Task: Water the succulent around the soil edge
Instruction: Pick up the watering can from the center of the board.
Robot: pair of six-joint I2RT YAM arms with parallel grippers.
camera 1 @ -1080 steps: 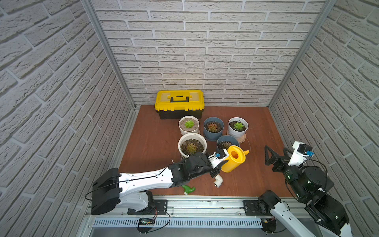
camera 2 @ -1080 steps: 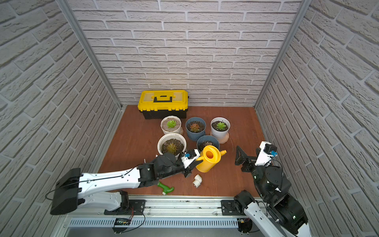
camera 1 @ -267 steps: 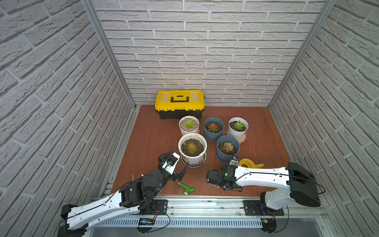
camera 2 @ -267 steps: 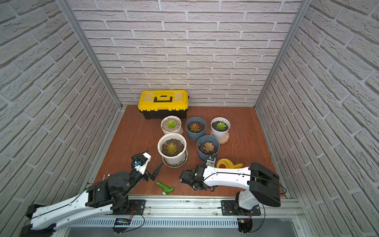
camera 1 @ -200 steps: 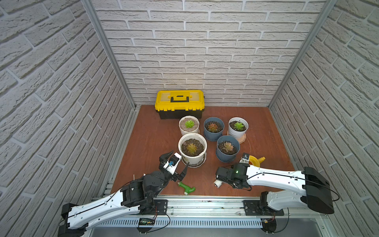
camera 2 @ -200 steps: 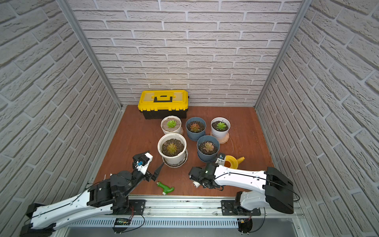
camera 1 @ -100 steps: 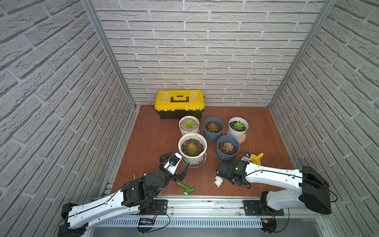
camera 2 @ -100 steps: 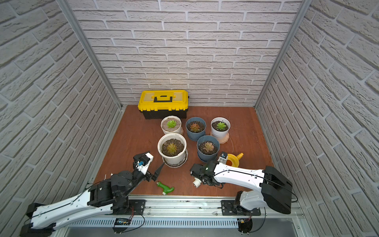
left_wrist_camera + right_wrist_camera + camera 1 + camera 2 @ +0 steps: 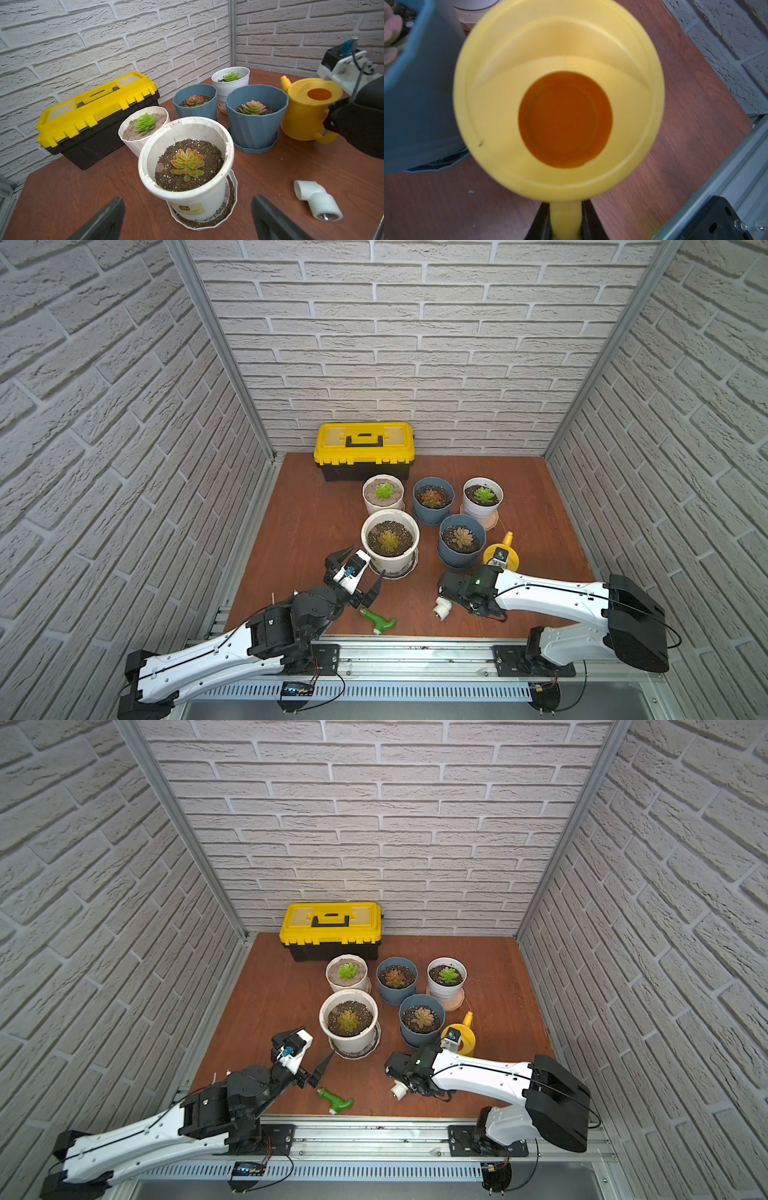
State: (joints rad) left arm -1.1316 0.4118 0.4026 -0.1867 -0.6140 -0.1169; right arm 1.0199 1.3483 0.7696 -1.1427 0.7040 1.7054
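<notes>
Several potted succulents stand mid-table. A yellow-green one grows in the large white pot (image 9: pixel 389 540) (image 9: pixel 187 164), a pink one in the front blue pot (image 9: pixel 460 537). The yellow watering can (image 9: pixel 513 565) (image 9: pixel 468 1041) stands upright just right of that blue pot, spout pointing toward the back wall. My right gripper (image 9: pixel 565 224) (image 9: pixel 496 567) is shut on the can's handle (image 9: pixel 565 216), one black finger pressed against each side. Just left of the white pot, my left gripper (image 9: pixel 367 560) (image 9: pixel 188 200) hovers open and holds nothing.
A yellow and black toolbox (image 9: pixel 365 448) sits against the back wall. A white pipe elbow (image 9: pixel 441 608) and a green plastic tool (image 9: pixel 378 620) lie near the front edge. Three more pots stand in a row behind. Brick walls close in three sides.
My right gripper's jaws have closed onto the watering can's handle, and the can's spout has swung from the right toward the back. The left arm has moved off to the left.
</notes>
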